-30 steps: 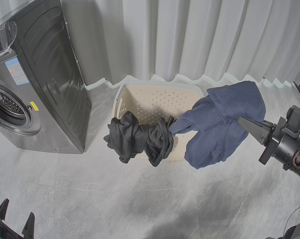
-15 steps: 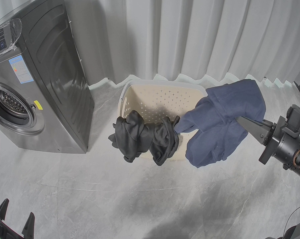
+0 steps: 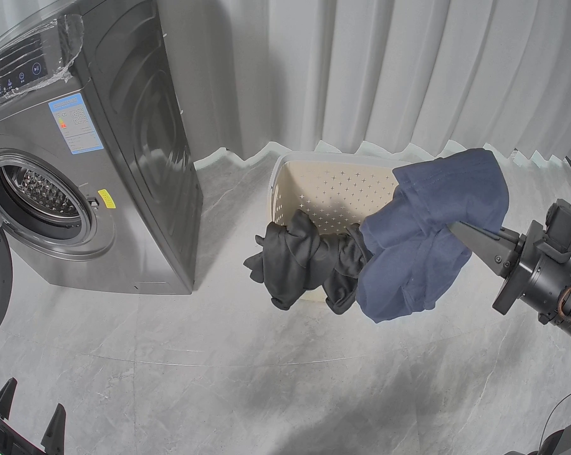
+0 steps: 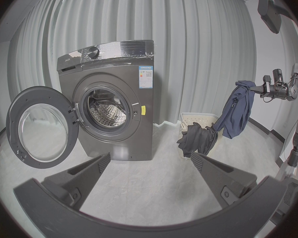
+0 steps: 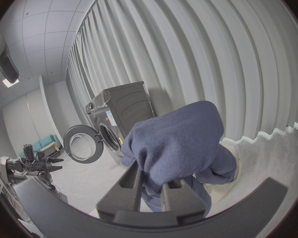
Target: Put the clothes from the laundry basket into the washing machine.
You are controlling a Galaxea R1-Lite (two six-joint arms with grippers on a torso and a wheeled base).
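– Washing machine first: where do you have it?
– On the far left, grey, standing on the pale floor with a white curtain behind it. Its round door is swung wide open to the left, and I can see straight into the steel drum. I make out no clothes in there.
– And the laundry basket?
– To the right of the machine, a cream one with small cut-outs, at the foot of the curtain. From my head camera the inside wall shows bare.
– Where are the clothes, then?
– I have a blue garment up in the air over the basket's right end, hanging in loose folds. One end trails down to a dark garment, which lies draped over the basket's near rim and spills outside onto the near side. Whether the two are caught together, I cannot tell.
– What's holding the blue one?
– My right gripper, coming in from the right. On the right wrist camera its fingers are pinched onto a bunch of the blue cloth.
– The other arm?
– My left gripper sits low at the near left, fingers spread apart with nothing between them, facing the machine's open front.
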